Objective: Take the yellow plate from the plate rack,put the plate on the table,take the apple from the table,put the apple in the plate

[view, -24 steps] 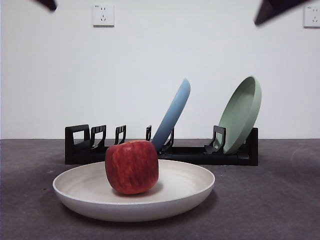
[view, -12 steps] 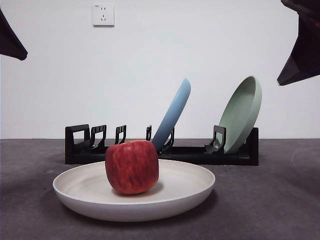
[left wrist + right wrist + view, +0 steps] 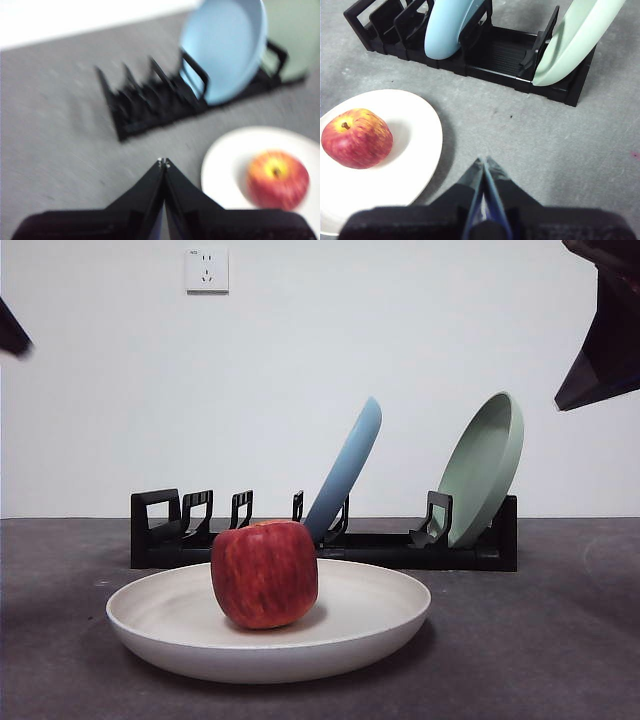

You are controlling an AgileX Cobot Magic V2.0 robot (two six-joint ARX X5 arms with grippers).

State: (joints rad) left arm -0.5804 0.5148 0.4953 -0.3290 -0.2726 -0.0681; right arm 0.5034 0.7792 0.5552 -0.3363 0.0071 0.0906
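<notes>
A: Where's the apple (image 3: 264, 574) then?
B: Sitting in the plate (image 3: 380, 625) on the tabletop (image 3: 540, 640), well below both grippers. Left (image 3: 163, 161) and right (image 3: 483, 161) fingers pressed together, holding nothing, looks finished.

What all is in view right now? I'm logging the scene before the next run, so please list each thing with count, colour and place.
Blocky red apple: one, red with a yellow patch at the stem, sitting in the cream plate.
Wide shallow cream plate: one, off-white, flat on the table in front of the rack.
Long black slotted plate rack: one, black, behind the cream plate.
Light blue plate: one, leaning in a middle slot of the rack.
Pale green plate: one, leaning at the rack's end.
Dark grey table: one, under everything.
White wall socket: one, on the wall.
Left gripper: black, jaws shut, empty, above the table.
Right gripper: black, jaws shut, empty, above the table.
</notes>
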